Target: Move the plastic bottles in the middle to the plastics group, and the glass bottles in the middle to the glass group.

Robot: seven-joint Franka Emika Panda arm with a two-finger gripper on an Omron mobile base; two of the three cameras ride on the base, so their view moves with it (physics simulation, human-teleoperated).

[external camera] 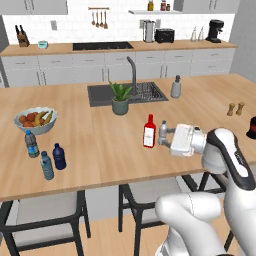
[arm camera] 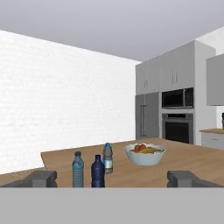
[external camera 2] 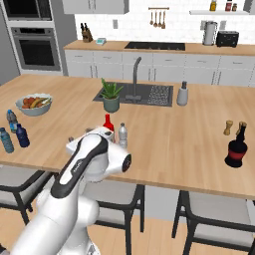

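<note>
Navy bottle already stands lower left beside the water bottles. Mid-frame, the red glass bottle and clear bottle remain, my fingers spread apart with nothing between them.

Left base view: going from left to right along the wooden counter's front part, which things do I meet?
Water bottle → second water bottle → navy bottle → red bottle → clear bottle → open gripper.
</note>
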